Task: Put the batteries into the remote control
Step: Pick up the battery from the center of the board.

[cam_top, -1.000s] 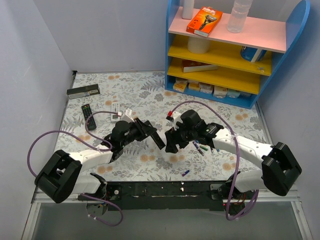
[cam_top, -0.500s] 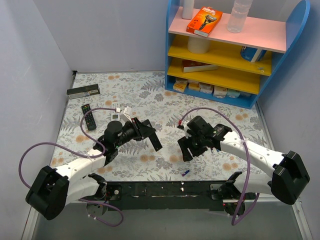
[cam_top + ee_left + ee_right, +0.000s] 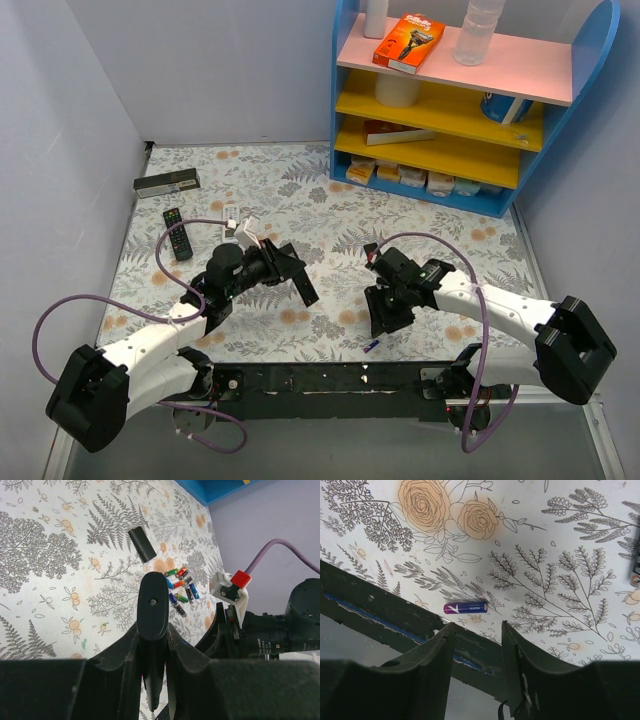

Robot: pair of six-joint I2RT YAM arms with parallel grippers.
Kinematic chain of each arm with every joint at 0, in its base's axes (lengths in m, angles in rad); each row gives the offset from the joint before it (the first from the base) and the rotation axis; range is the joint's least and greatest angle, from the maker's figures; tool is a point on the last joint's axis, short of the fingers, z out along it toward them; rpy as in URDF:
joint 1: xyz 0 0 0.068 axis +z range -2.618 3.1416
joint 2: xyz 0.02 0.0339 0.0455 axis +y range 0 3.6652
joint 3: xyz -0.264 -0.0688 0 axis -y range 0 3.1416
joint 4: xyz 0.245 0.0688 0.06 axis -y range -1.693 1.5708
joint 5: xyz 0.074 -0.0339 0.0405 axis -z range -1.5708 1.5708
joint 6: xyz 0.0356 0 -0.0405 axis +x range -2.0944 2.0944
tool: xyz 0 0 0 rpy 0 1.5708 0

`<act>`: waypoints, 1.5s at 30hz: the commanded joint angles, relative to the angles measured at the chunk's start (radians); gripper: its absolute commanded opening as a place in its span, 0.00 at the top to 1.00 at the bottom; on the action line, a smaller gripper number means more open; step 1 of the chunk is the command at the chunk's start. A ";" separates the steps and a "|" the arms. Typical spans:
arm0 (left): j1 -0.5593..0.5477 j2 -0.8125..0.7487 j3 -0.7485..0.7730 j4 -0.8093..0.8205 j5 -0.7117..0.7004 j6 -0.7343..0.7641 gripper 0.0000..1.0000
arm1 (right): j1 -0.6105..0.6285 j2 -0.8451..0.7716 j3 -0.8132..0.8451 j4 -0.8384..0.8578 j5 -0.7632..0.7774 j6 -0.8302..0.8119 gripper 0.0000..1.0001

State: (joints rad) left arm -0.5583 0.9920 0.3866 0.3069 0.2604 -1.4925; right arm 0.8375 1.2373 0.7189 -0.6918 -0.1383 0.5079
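Note:
My left gripper [image 3: 280, 265] is shut on the long black remote control [image 3: 303, 285] and holds it above the table, left of centre. In the left wrist view the remote [image 3: 152, 600] stands up between my fingers, with its end pointing at a cluster of several batteries [image 3: 181, 587] on the cloth. My right gripper [image 3: 385, 318] is open and empty near the table's front edge. A lone blue-purple battery [image 3: 465, 608] lies on the cloth just beyond my right fingertips [image 3: 445, 635]; it also shows in the top view [image 3: 371, 346].
A small black battery cover [image 3: 142, 544] lies on the cloth beyond the batteries. A white remote [image 3: 231, 216], a shorter black remote [image 3: 177, 232] and a dark box [image 3: 167, 182] lie at the back left. A blue shelf unit [image 3: 345, 120] stands at the back right. The black front rail [image 3: 380, 615] runs under my right gripper.
My right gripper has drawn away from the remote toward the front edge and now hangs by the lone battery. My left arm has pulled back slightly left, with the remote still in its grip.

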 commanded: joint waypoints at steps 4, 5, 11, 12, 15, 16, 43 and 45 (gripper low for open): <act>0.006 -0.053 0.040 -0.121 -0.053 0.055 1.00 | 0.076 0.010 -0.061 0.104 0.008 0.219 0.52; 0.005 -0.058 0.041 -0.133 -0.059 0.058 1.00 | 0.084 0.008 -0.064 0.119 0.014 0.274 0.52; 0.006 -0.099 0.044 -0.201 -0.079 0.093 1.00 | 0.153 0.013 -0.055 0.077 0.135 0.466 0.56; 0.005 -0.107 0.046 -0.215 -0.079 0.098 1.00 | 0.163 0.011 -0.052 0.063 0.163 0.522 0.57; 0.005 -0.136 0.040 -0.238 -0.084 0.120 1.00 | 0.181 0.014 -0.041 0.022 0.224 0.624 0.59; 0.003 -0.141 0.038 -0.242 -0.085 0.124 1.00 | 0.189 0.017 -0.038 0.005 0.248 0.655 0.59; -0.091 -0.217 0.003 -0.252 -0.151 0.143 1.00 | 0.206 0.202 0.063 -0.031 0.316 0.822 0.94; -0.089 -0.210 -0.002 -0.235 -0.141 0.126 1.00 | 0.206 0.208 0.086 -0.023 0.330 0.792 0.99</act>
State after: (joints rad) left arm -0.6437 0.7910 0.3920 0.0444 0.1192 -1.3548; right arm 1.0363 1.4227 0.7517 -0.7132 0.1486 1.3407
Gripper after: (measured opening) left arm 0.182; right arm 0.073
